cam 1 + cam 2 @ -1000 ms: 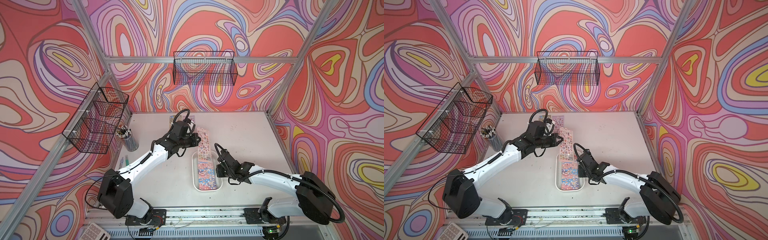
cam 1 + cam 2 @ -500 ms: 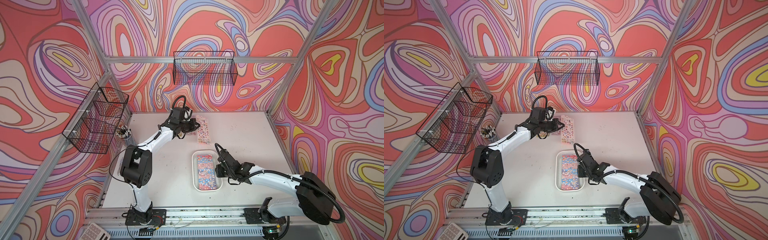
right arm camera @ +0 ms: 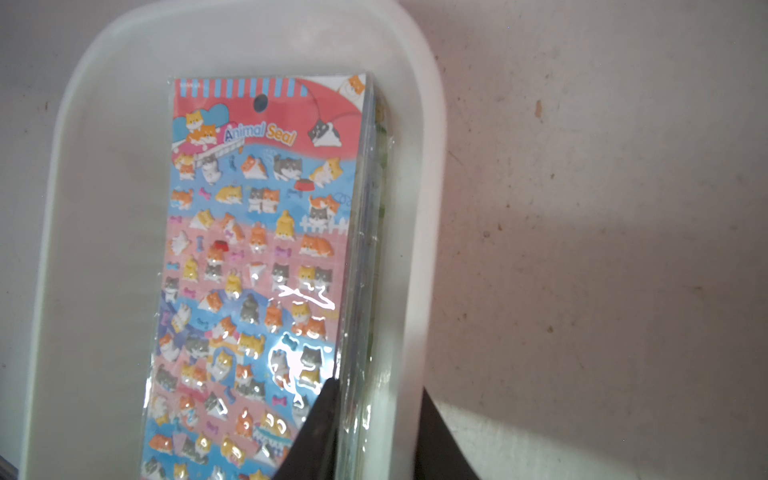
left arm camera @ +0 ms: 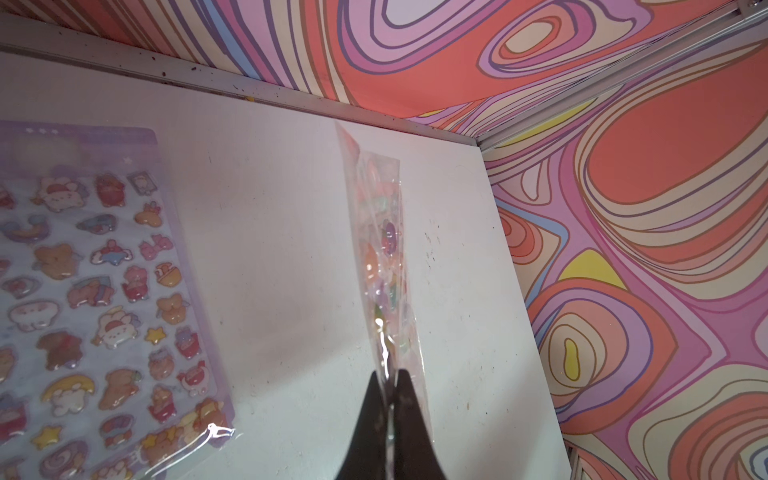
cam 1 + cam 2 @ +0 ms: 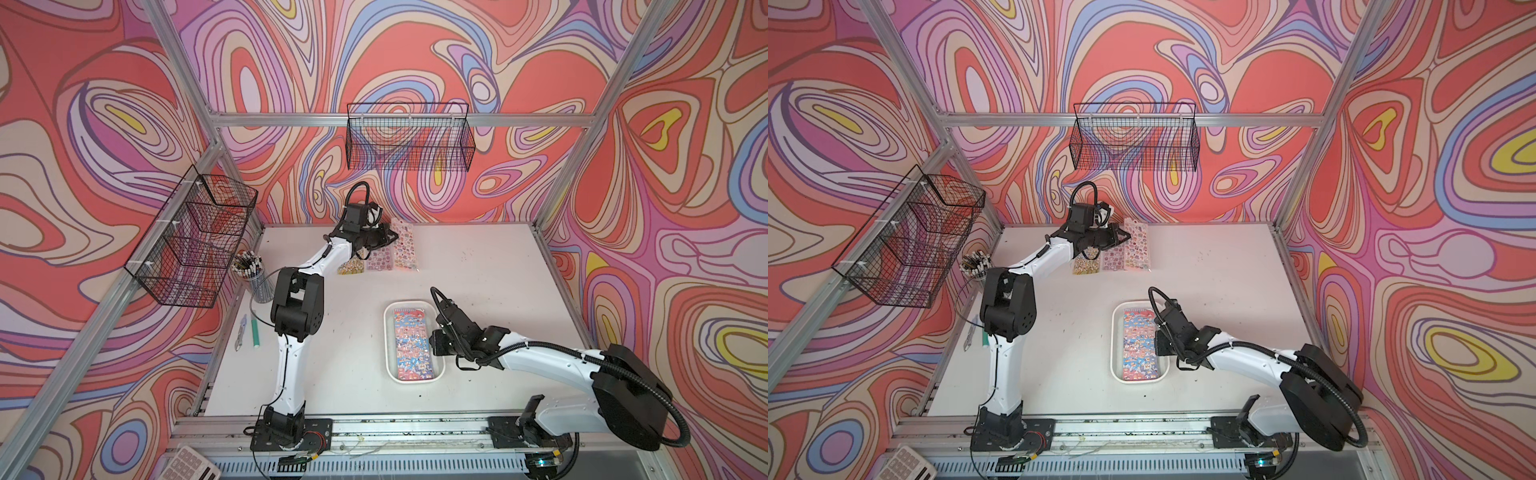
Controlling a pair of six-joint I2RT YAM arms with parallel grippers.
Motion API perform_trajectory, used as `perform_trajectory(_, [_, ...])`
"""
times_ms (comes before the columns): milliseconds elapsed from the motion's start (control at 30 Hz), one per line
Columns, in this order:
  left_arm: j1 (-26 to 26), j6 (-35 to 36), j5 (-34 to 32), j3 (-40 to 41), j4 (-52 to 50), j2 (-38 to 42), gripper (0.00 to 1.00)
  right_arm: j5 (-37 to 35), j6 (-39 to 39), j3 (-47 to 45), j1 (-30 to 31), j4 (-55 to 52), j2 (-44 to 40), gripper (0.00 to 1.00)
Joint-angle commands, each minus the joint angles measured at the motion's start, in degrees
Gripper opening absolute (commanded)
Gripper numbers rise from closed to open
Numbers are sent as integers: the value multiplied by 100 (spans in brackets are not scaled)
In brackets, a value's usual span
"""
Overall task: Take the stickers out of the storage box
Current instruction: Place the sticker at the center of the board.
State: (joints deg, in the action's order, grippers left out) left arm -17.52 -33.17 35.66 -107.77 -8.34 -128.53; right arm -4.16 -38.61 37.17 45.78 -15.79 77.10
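In both top views the left gripper (image 5: 388,239) is near the far edge of the worktop (image 5: 478,291). Its jaws are pinching 1 sticker sheet (image 5: 404,249). A lilac sheet (image 5: 380,261) and a yellow sheet (image 5: 351,268) lie flat just beside it. The white box (image 5: 388,345) sits nearer the front edge, with a pile of stickers (image 5: 413,345) inside. The right gripper (image 5: 434,347) is at the box's long wall on the right arm's side. In the left wrist view the left gripper (image 4: 388,378) has its jaws pressed together on the end of the shiny sticker sheet (image 4: 384,257), seen from its thin side. The lilac sheet (image 4: 91,299) lies flat on the worktop (image 4: 291,249). In the right wrist view the right gripper (image 3: 378,384) has 1 jaw inside the box (image 3: 419,208), by the edge of the pile of stickers (image 3: 257,257), and 1 jaw outside the wall. The jaws stand apart, but I cannot tell if they squeeze the wall.
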Motion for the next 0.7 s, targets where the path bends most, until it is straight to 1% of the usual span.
perform_trajectory(0, [41, 176, 91, -420, -56, -322, 0, 65, 54, -19, -11, 121, 84, 29])
perform_trajectory(167, [67, 299, 21, -1071, -313, -868, 0, 98, 55, -38, -14, 190, 136, 29])
perform_trajectory(333, [83, 452, -4, -1549, -522, -1311, 0, 126, 55, -86, -10, 256, 188, 28])
perform_trajectory(467, [86, 499, -58, -1641, -490, -1497, 0, 191, 56, -137, -9, 285, 209, 28])
perform_trajectory(667, [86, 337, -32, -1887, -312, -1826, 0, 275, 29, -229, -15, 349, 226, 27])
